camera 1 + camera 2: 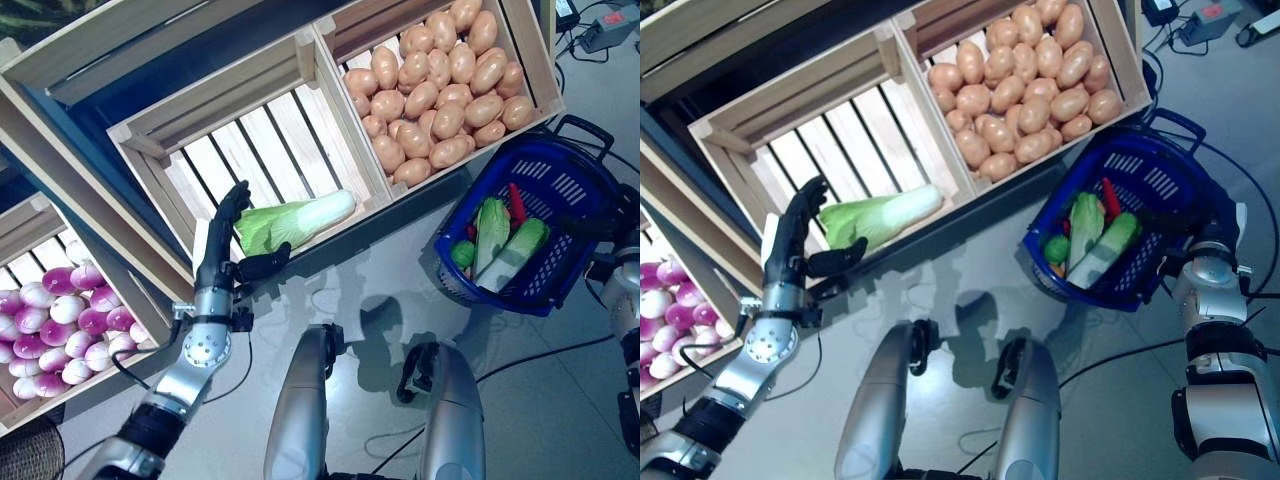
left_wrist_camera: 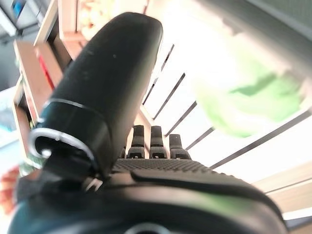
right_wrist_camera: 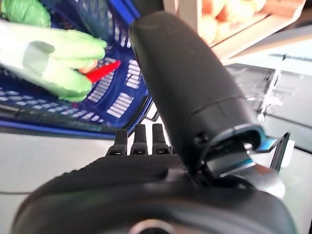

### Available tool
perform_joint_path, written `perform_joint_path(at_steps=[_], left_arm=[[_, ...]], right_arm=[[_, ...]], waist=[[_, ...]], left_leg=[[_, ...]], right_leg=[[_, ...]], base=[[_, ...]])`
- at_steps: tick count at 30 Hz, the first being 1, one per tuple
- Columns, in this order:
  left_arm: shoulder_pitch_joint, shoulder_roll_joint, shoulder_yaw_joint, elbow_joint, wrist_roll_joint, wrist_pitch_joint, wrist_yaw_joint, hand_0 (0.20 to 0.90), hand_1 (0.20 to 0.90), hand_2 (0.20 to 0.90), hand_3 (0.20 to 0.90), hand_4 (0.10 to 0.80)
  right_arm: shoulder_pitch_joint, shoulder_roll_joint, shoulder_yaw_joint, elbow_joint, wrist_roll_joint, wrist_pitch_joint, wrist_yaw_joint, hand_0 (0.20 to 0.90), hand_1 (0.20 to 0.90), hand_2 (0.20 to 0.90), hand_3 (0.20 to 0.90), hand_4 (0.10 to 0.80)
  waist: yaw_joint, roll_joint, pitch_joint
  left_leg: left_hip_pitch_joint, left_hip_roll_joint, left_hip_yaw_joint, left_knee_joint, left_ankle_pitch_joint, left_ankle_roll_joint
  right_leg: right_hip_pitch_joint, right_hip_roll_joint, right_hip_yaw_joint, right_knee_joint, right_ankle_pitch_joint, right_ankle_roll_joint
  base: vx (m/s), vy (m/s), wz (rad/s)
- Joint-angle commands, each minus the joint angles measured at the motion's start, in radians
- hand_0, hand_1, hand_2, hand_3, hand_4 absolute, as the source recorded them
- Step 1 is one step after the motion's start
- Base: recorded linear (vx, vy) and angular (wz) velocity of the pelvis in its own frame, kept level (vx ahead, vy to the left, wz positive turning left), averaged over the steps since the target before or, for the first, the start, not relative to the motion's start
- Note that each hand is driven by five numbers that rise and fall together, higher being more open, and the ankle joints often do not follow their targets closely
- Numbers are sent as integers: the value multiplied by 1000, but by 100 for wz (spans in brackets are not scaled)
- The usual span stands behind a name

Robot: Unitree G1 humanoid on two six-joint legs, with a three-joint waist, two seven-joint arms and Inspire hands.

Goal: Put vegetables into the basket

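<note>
potatoes (image 1: 440, 85) fill the crate beside the cabbage (image 1: 295, 222) crate.

wooden crates (image 1: 330, 75) stand on the grey floor (image 1: 380, 300), cables (image 1: 590, 35) beyond.

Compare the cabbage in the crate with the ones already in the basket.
The crate cabbage lies flat on the slats, alone, its leafy end beside the left robot hand. The basket cabbages lean tilted against each other inside the blue basket, packed with other vegetables. Both kinds are long, with pale stalks and green leaves.
</note>
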Motion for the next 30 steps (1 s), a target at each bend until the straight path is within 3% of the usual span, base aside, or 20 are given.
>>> perform_joint_path(at_steps=[1, 4, 11, 21, 25, 30], left_arm=[[-98, 72, 72, 10, 82, 12, 44, 900, 900, 900, 900, 800], [-211, 130, 32, 105, 118, 54, 36, 900, 900, 900, 900, 800], [-397, 169, -61, 300, 141, 111, 1, 900, 900, 900, 900, 800], [-530, 146, -144, 567, 73, 178, -164, 900, 900, 900, 900, 800], [-559, 140, -155, 643, -38, 191, -277, 900, 900, 900, 900, 800], [-597, 151, -183, 705, -60, 205, -329, 900, 900, 900, 900, 800]], right_arm=[[-10, -65, 27, -27, -64, -57, 74, 900, 900, 900, 900, 800], [-28, -62, 67, -8, -48, -50, 115, 900, 900, 900, 900, 800], [-66, -28, 129, 54, -34, -60, 184, 900, 900, 900, 900, 800], [-103, -22, 188, 104, -30, -80, 219, 900, 900, 900, 900, 800], [-117, -17, 191, 126, 19, -88, 227, 900, 900, 900, 900, 800], [-134, -20, 203, 142, 17, -91, 236, 900, 900, 900, 900, 800]], waist=[[-27, -36, -59], [-46, -38, -52], [-70, -40, -35], [-97, -51, -15], [-103, -52, -6], [-111, -52, -3]], left_leg=[[99, 3, 59, 16, -54, 67], [82, 12, 70, 21, -64, 69], [59, 22, 85, 21, -68, 70], [11, 35, 90, 41, -73, 66], [-1, 36, 91, 32, -69, 63], [-6, 37, 94, 14, -64, 58]], right_leg=[[73, 4, 29, -84, 120, -64], [47, 4, 37, -77, 126, -61], [13, 10, 52, -71, 131, -54], [-42, 24, 64, -56, 134, -43], [-55, 31, 68, -65, 141, -36], [-64, 37, 74, -80, 148, -27]], base=[[0, 0, 0], [-19, 42, -4], [-23, 38, -8], [-15, 21, -7], [-21, 19, -4], [-5, 3, -1]])
